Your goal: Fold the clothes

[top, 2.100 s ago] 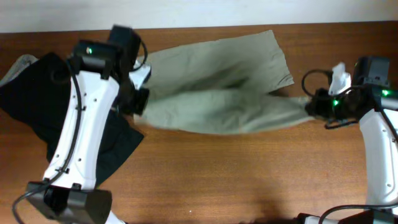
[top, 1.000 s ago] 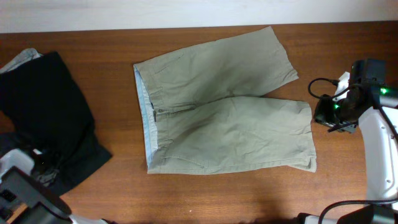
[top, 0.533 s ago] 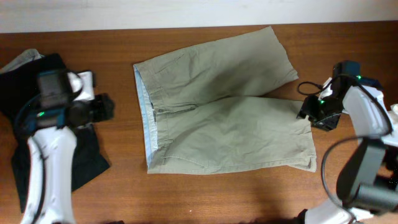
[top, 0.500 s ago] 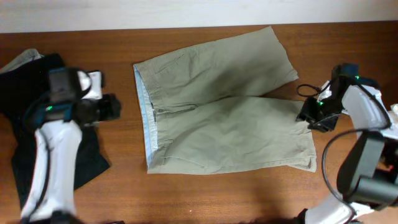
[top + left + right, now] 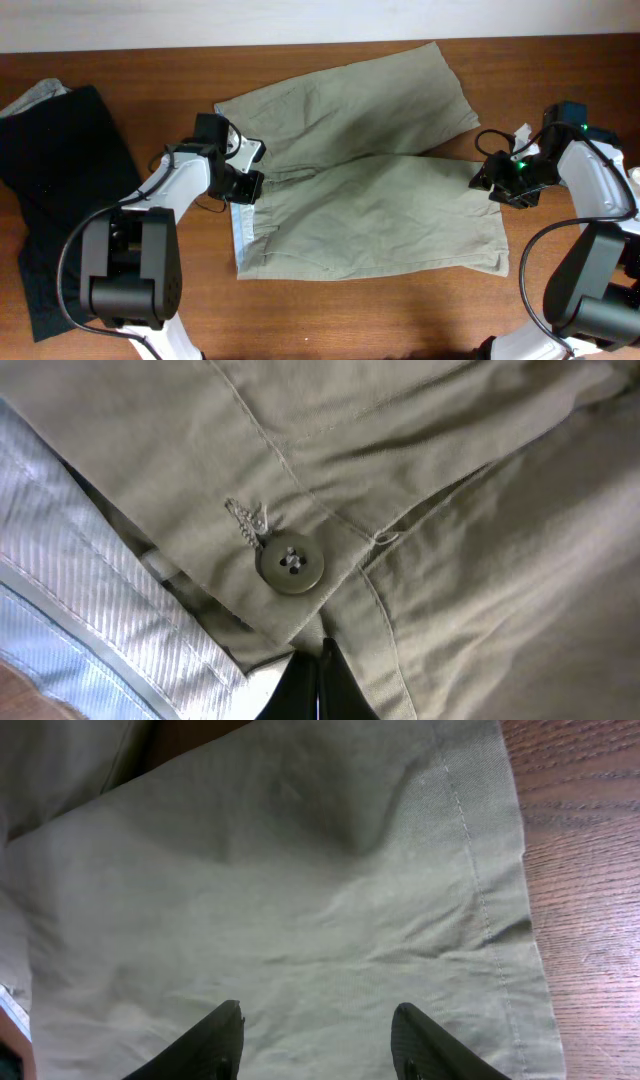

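The clothes [image 5: 365, 180], pale khaki shorts, lie flat on the wooden table [image 5: 400, 320], waistband to the left and both legs to the right. My left gripper [image 5: 247, 183] sits at the waistband. In the left wrist view it [image 5: 321, 652] is shut, tips pressed against the fly edge just below the round button [image 5: 290, 563]. Fabric is pinched between the fingers. My right gripper [image 5: 488, 181] hovers at the hem of the nearer leg. In the right wrist view it [image 5: 320, 1020] is open over the wrinkled leg fabric [image 5: 300, 900], nothing between its fingers.
A black garment [image 5: 70, 190] lies at the left end of the table, with a grey piece [image 5: 35, 98] peeking out at its far corner. The table's far edge runs just behind the upper leg. Bare wood [image 5: 590, 870] lies right of the hem.
My left arm has swung from over the black garment to the waistband and shut there. My right gripper has opened wider at the hem. The shorts have not shifted.
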Robot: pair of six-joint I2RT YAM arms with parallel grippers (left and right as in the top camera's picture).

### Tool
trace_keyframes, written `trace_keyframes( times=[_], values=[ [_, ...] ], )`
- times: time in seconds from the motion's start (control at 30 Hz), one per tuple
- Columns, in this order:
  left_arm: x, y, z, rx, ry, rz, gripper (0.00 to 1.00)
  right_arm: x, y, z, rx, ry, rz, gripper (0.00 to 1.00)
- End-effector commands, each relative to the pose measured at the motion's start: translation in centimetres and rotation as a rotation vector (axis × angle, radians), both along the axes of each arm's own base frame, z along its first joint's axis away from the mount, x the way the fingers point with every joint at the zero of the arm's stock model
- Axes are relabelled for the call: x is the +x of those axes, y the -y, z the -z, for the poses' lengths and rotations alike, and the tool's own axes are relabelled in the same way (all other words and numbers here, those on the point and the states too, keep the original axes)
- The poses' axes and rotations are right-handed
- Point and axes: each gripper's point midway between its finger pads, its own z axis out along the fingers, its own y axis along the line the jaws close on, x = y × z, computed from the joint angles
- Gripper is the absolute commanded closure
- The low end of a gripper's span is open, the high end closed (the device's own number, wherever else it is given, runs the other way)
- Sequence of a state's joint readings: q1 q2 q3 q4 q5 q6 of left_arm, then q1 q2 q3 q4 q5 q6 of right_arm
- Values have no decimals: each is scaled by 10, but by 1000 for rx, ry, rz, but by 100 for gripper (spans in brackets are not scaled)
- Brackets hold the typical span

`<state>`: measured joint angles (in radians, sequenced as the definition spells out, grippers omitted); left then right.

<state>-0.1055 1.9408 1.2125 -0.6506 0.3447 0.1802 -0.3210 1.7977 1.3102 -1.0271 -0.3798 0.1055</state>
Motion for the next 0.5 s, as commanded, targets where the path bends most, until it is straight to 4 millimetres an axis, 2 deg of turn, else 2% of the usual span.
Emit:
trace_keyframes(
  times=[0.0,0.03,0.07,0.1,0.13,0.23,0.27,0.37,0.4,0.47],
  values=[
    [12,-4,-32,-23,-3,-11,100,3,2,-9,-15,36,-1,48],
    [23,-12,-59,-22,15,-33,100,5,3,-9,-17,42,-1,48],
    [28,-16,-75,-22,36,-42,100,5,4,-8,-25,42,3,48],
    [31,-21,-86,-3,48,-50,100,5,7,-7,-43,35,9,48],
    [26,-30,-90,54,26,-62,100,4,9,-6,-55,29,11,48],
    [4,-70,-79,272,-72,-151,100,3,10,-6,-61,26,12,47],
    [1,-78,-78,313,-90,-199,100,3,12,-5,-73,22,14,43],
    [0,-82,-78,329,-105,-263,100,-3,33,0,-183,-31,87,35],
    [1,-82,-78,328,-101,-263,100,2,39,1,-212,-17,102,32],
    [2,-82,-78,327,-95,-264,100,13,41,-1,-218,30,105,36]
  ],
)
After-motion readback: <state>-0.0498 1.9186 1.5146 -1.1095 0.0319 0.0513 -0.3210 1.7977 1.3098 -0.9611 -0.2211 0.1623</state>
